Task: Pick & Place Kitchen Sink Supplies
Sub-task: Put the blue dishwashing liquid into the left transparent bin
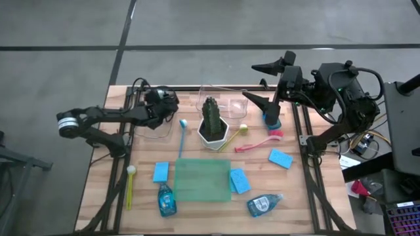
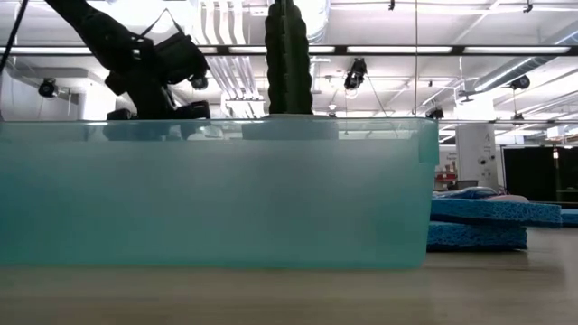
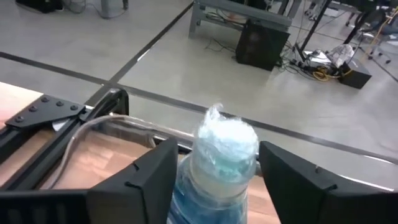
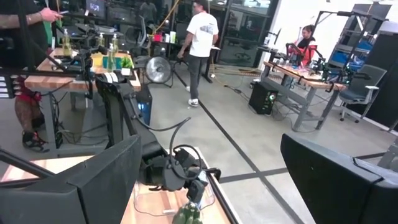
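Note:
My left gripper (image 3: 217,152) reaches over a clear bin (image 1: 152,128) at the table's far left. Its fingers stand open on either side of a small bottle of blue soap (image 3: 214,177), level with the bottle's neck and pale cap (image 3: 225,138). The bottle stands upright; its base is hidden. My right gripper (image 1: 261,84) hangs open, high above the far right, holding nothing. Three more soap bottles (image 1: 166,200) (image 1: 264,204), four light-blue sponges (image 1: 161,172) (image 1: 239,180) (image 1: 280,158) and blue (image 1: 182,134), pink (image 1: 259,141) and yellow (image 1: 130,187) brushes lie on the table.
A cactus in a white pot (image 1: 211,124) stands mid-table, with one more clear bin (image 1: 226,101) behind it. A green bin stands near the front. A blue soap bottle sits under the right arm. Black frame rails run along both sides.

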Available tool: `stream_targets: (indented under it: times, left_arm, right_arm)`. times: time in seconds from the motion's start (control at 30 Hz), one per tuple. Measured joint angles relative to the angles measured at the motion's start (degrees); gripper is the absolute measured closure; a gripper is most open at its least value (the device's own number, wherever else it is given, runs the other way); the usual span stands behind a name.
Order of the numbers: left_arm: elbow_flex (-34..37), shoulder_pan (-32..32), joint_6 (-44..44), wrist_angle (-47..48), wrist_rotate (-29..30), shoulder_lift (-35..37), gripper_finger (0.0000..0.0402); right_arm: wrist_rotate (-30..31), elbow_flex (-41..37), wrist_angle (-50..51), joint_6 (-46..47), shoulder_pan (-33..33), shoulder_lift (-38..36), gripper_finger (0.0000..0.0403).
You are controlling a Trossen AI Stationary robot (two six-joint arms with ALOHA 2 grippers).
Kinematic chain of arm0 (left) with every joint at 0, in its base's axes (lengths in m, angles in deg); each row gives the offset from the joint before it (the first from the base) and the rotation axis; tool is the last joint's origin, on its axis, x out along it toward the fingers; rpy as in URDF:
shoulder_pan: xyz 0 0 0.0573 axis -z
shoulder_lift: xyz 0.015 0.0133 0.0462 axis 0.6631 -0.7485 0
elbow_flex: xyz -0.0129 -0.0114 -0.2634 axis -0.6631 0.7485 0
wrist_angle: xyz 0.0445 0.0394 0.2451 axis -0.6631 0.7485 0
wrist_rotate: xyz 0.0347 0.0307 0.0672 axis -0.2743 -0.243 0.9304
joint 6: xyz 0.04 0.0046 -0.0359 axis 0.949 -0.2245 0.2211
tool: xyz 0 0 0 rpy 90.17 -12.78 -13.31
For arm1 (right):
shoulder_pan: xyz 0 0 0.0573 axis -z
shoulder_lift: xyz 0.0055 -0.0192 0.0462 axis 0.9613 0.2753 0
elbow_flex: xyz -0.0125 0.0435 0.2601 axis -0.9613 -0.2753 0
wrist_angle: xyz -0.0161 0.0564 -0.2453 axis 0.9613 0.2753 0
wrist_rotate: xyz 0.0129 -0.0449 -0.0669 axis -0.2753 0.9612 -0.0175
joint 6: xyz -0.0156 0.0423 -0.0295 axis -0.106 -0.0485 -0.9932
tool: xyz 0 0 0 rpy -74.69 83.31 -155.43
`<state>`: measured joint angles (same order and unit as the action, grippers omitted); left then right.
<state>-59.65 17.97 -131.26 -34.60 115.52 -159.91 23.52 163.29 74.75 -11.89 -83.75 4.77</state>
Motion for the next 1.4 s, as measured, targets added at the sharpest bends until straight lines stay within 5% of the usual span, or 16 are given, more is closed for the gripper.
stream_targets:
  times: [0.23,0.43,0.73,0.9,1.07,1.4]
  left_arm:
    - [0.0,0.17,4.88,0.0,0.32,5.52,0.0155]
    - [0.0,0.2,10.87,-0.07,-4.52,14.11,0.0156]
    - [0.0,0.31,13.64,-3.21,-17.85,26.81,0.0156]
    - [-0.02,0.31,16.65,-10.16,-25.93,31.91,0.0156]
    - [-0.04,0.37,16.66,-19.96,-36.59,34.37,0.0156]
    - [-0.07,0.43,13.94,-40.9,-58.81,35.33,0.0156]
  right_arm:
    - [0.98,0.0,0.94,-0.12,0.02,0.0,0.0022]
    - [9.93,0.0,8.97,4.45,0.28,-0.11,0.0022]
    - [11.83,0.0,28.52,29.0,6.04,-1.05,0.0022]
    - [6.0,-0.24,44.13,44.43,13.08,-1.21,0.0022]
    - [-5.96,-4.7,41.49,46.07,20.14,-1.0,0.0022]
    - [-19.29,-19.1,42.77,46.86,30.53,-0.5,0.0022]
